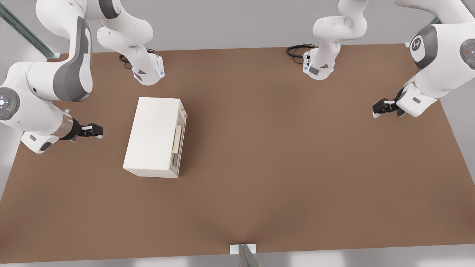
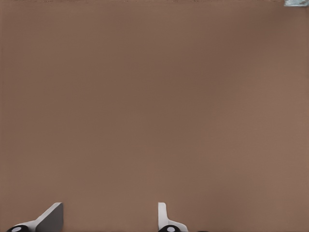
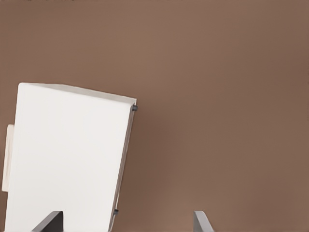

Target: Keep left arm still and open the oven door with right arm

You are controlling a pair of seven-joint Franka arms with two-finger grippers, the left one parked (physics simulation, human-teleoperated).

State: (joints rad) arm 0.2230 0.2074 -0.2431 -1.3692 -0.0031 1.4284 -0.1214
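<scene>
Two dark fingertips [image 3: 50,221] of the gripper [image 1: 97,131] framed the right wrist view, spread wide and holding nothing, as the right arm [image 1: 41,92] hung off the oven's blind back side. Beyond the gripper, across the cream toaster oven [image 1: 154,135] on the brown table [image 1: 297,167], the oven door [image 1: 179,142] faced away, shut. Its pale bar handle [image 1: 177,139], on the far side from the fingers, looked the natural place to grip: rigid, narrow, probably smooth. The light-looking box might slide if the hinged flap were pulled hard.
</scene>
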